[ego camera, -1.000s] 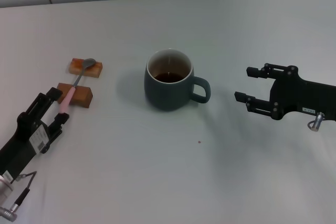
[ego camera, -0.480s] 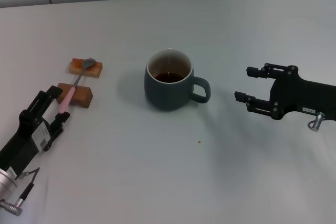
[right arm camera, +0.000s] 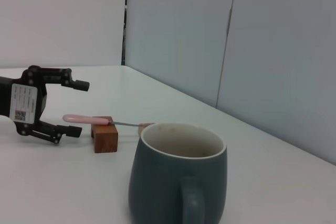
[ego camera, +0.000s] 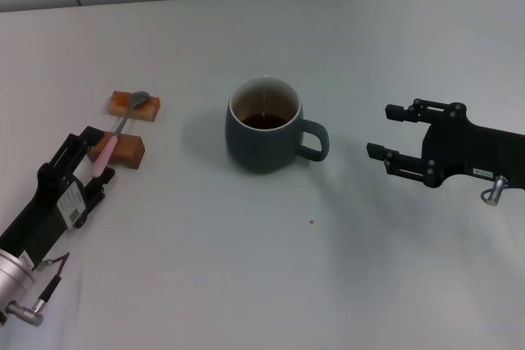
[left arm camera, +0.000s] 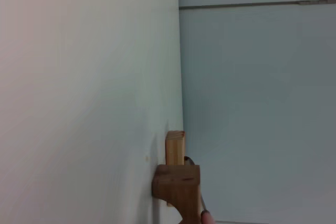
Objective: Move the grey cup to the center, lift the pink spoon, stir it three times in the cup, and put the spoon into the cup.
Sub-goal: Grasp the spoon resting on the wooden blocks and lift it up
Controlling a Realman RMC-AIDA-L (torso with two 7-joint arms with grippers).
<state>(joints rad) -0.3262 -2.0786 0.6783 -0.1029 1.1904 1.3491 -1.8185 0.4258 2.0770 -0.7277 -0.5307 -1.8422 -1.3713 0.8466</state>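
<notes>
The grey cup [ego camera: 264, 125] stood mid-table, handle toward three o'clock. At nine o'clock the pink spoon [ego camera: 115, 137] lay across two wooden blocks [ego camera: 123, 148], its handle end between the left gripper's [ego camera: 92, 160] open jaws. The right gripper [ego camera: 385, 133] hovered at three o'clock, jaws open and empty.

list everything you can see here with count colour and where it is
cup: 1, dark blue-grey, middle of the table, handle toward the right claw, dark liquid inside
spoon: 1, pink handle, grey bowl, lying across the two blocks
blocks: 2, brown, left of the cup
table: 1, white
left claw: 1, black, open, around the spoon handle's end
right claw: 1, black, open, right of the cup
</notes>
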